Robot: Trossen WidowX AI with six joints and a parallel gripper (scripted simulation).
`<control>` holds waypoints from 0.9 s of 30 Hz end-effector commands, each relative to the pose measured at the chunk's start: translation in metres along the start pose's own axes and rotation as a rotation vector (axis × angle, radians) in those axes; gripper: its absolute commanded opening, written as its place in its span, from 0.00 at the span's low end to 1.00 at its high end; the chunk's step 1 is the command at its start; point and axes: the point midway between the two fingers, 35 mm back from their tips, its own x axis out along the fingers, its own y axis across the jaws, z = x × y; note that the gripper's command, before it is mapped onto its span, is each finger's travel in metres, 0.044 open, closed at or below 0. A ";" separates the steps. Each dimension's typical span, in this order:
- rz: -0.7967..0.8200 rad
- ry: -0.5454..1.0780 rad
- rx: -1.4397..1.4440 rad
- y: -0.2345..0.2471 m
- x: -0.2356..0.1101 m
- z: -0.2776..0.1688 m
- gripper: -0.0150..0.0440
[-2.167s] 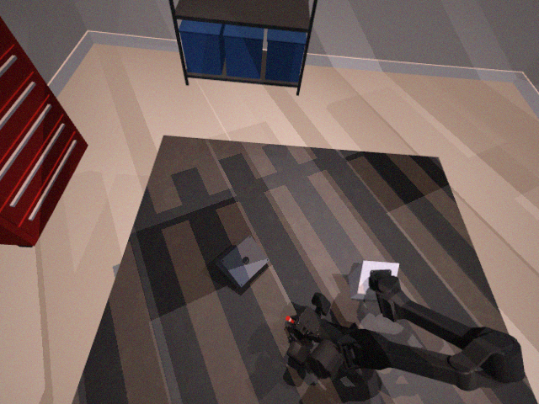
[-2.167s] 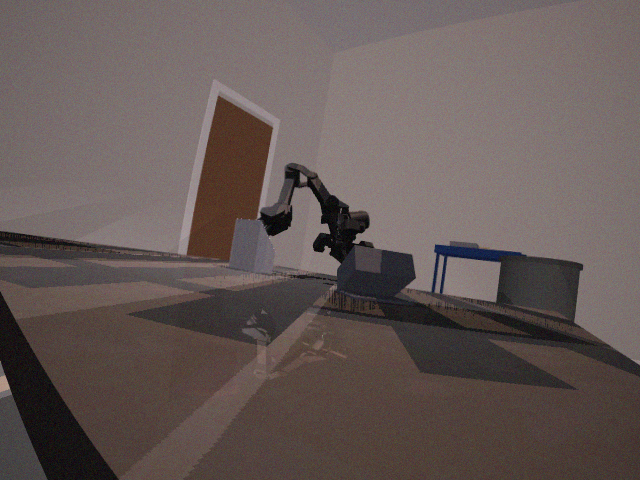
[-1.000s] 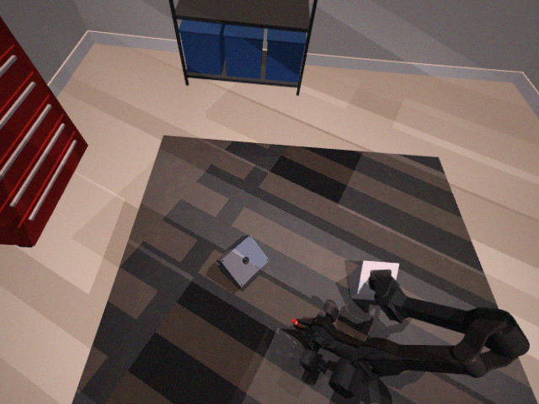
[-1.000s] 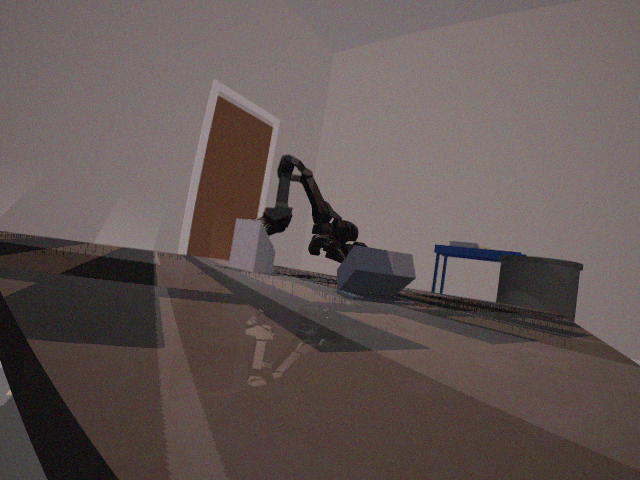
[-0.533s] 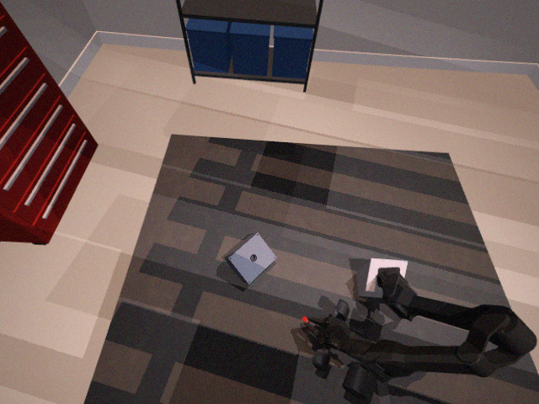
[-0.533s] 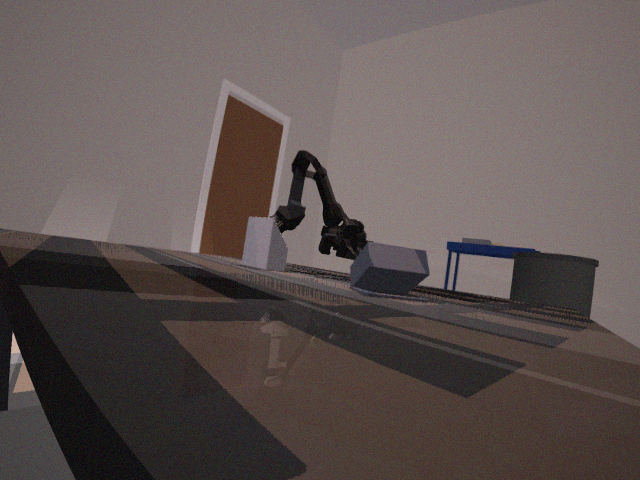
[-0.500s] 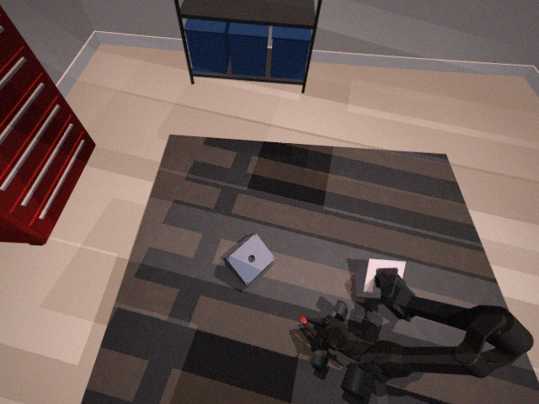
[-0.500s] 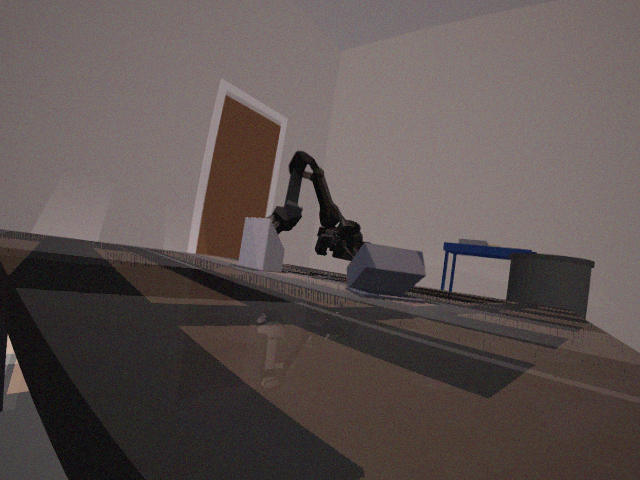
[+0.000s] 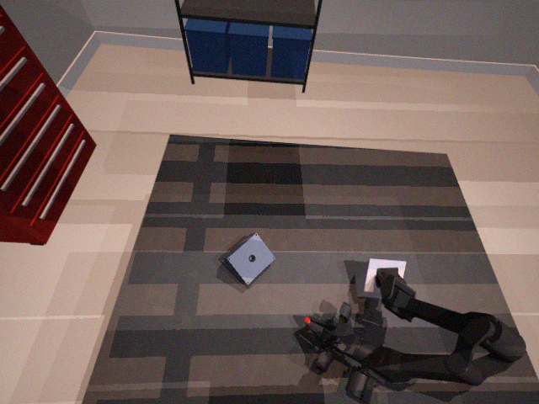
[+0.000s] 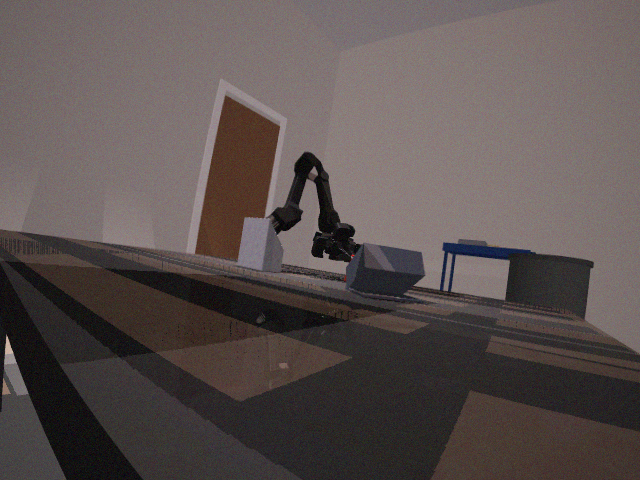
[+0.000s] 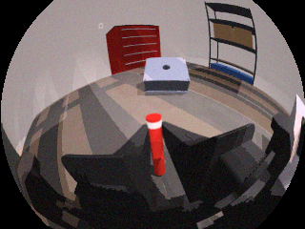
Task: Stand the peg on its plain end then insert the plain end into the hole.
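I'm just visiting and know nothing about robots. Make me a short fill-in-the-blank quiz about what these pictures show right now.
1. The tool is shut on a red ____.
2. The band near the peg's far end is ____.
3. The sloped panel has ____ hole in its face.
4. The cabinet with drawers is ____ in colour.

Missing words: peg; white; one; red
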 end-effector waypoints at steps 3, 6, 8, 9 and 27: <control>0.007 -0.053 0.008 0.004 -0.004 -0.001 0.34; 0.007 -0.079 0.009 0.004 -0.006 -0.002 0.34; 0.006 -0.097 0.009 0.004 -0.007 -0.003 0.34; 0.006 -0.105 0.009 0.003 -0.008 -0.003 0.34; 0.002 -0.092 -0.001 0.001 -0.007 -0.007 0.34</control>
